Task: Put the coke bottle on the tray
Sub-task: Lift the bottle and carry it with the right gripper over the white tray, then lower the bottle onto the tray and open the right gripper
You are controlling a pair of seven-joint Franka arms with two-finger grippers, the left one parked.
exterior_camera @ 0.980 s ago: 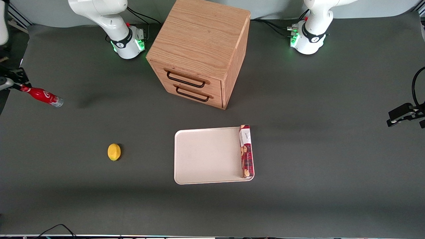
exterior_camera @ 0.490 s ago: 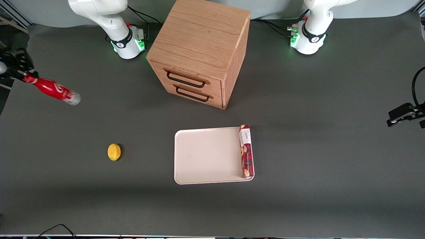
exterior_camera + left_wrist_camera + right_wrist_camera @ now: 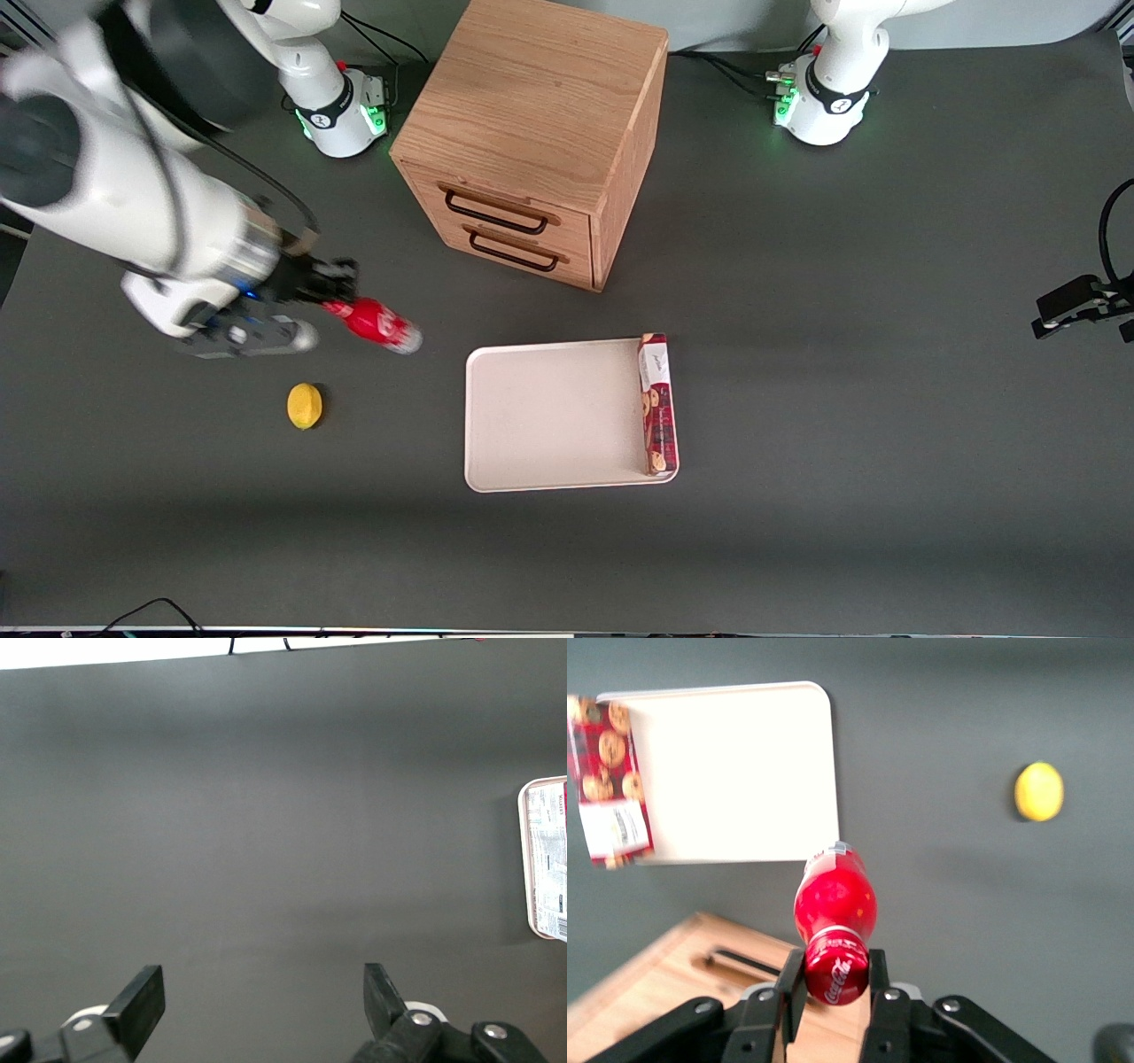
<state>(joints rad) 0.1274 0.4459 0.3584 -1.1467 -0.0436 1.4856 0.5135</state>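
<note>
My gripper (image 3: 330,301) is shut on the cap end of the coke bottle (image 3: 374,324), a small red bottle with a silvery base, and holds it in the air above the table, tilted, between the lemon and the tray. In the right wrist view the fingers (image 3: 793,979) clamp the red cap of the coke bottle (image 3: 835,904). The cream-white tray (image 3: 549,416) lies flat on the table, toward the parked arm's end from the bottle, and also shows in the right wrist view (image 3: 735,771). The bottle is not over the tray.
A long red biscuit packet (image 3: 657,403) lies along one edge of the tray. A yellow lemon (image 3: 305,406) sits on the table nearer the front camera than my gripper. A wooden drawer box (image 3: 532,133) with two closed drawers stands farther from the camera than the tray.
My gripper has carried the coke bottle from the working arm's end of the table toward the tray, and the arm has swung into the front view.
</note>
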